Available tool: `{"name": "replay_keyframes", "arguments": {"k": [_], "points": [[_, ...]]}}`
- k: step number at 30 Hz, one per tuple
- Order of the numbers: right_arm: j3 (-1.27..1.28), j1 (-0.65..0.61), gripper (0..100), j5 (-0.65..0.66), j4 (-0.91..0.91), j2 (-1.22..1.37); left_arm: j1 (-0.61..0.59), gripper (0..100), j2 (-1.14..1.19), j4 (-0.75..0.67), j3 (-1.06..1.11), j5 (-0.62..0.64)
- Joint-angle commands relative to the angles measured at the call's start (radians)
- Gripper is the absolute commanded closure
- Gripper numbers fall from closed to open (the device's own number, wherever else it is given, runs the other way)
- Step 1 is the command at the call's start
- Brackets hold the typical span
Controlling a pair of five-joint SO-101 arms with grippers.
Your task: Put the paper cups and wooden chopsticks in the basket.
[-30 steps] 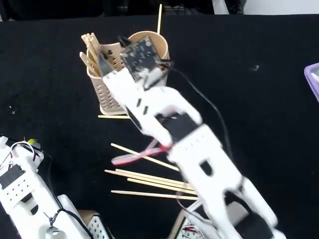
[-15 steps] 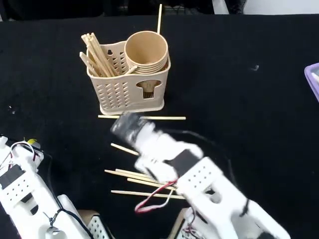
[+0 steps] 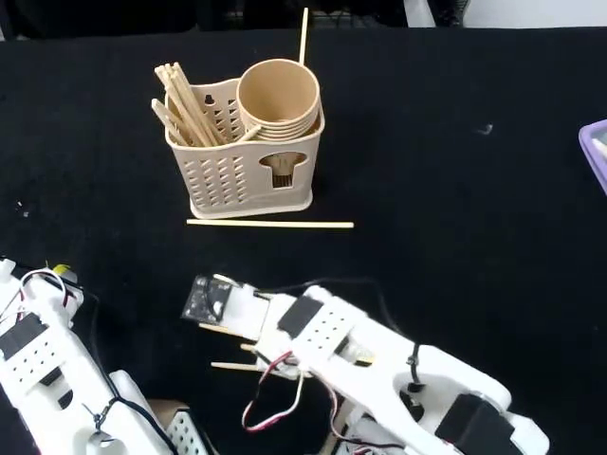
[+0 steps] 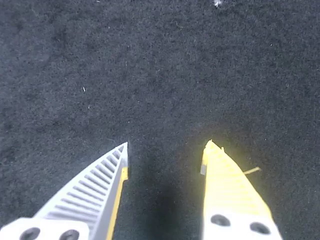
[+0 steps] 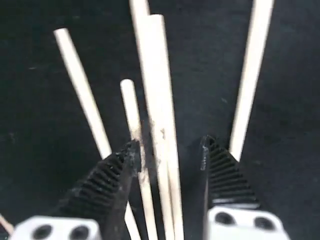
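Chopsticks (image 5: 160,100) lie inside the parted right gripper (image 5: 169,142); left gripper (image 4: 167,144), also parted, above table (image 4: 150,60).

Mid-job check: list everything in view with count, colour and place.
basket: one, beige, far centre of table
paper cups: one nested stack, tan, basket's right compartment
chopsticks in basket: a bundle, pale wood, left compartment
single chopstick: one, pale wood, flat just in front of basket
loose chopsticks: several, pale wood, beneath right gripper
purple object: one, right edge
table: black
left gripper: open, over bare table
right gripper: open, above loose chopsticks
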Motion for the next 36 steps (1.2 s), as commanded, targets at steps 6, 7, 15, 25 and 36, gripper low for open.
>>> {"name": "replay_keyframes", "arguments": {"k": [6, 7, 15, 25, 36], "points": [[0.001, -0.015, 82.9, 0.107, -0.052, 0.090, 0.010, 76, -0.017, -0.018, -0.027, 0.005], [-0.002, -0.008, 87.0, 0.107, -0.055, 0.099, 0.010, 76, -0.017, -0.018, -0.027, 0.005], [-0.076, 0.114, 98.8, 0.101, -0.055, 0.104, 0.010, 76, -0.017, -0.018, -0.027, 0.005], [-0.099, 0.258, 98.6, 0.101, -0.157, 0.105, 0.010, 76, -0.017, -0.018, -0.028, 0.005], [-0.107, 0.140, 98.9, 0.066, -0.051, 0.104, 0.010, 76, -0.017, -0.018, -0.028, 0.005]]}}
